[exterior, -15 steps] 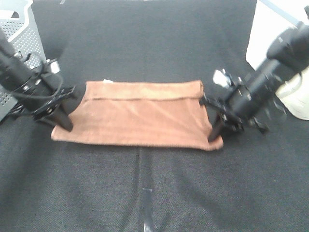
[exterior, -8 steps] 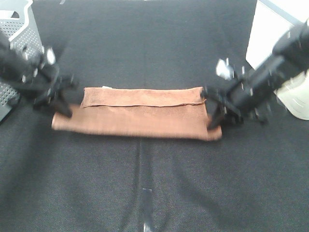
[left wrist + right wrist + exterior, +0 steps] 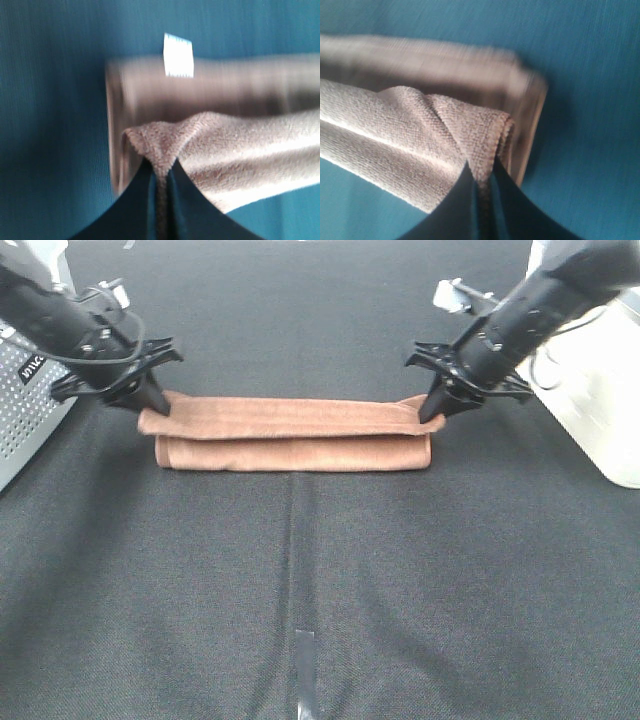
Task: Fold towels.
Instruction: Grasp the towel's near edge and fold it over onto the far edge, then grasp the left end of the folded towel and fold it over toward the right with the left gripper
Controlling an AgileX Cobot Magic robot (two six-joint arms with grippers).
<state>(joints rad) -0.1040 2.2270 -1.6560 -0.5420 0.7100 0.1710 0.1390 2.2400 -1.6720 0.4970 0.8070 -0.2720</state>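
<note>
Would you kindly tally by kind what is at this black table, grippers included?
Towels: 1, the rust towel
Grippers: 2, the left gripper and the right gripper
Crates: 1, the grey perforated crate
Boxes: 1, the white box
Total: 5

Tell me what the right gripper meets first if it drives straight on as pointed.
Probably the lower folded layers of the towel, under the corner that the right gripper pinches; then the black table. Depth is unclear.

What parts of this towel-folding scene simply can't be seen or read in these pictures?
- Exterior high view: the towel's underside and inner layers, covered by its own top fold.
- Left wrist view: any writing on the white tag, smeared by blur.
- Exterior high view: the perforated grey bin and white object, cut off by the edges.
</note>
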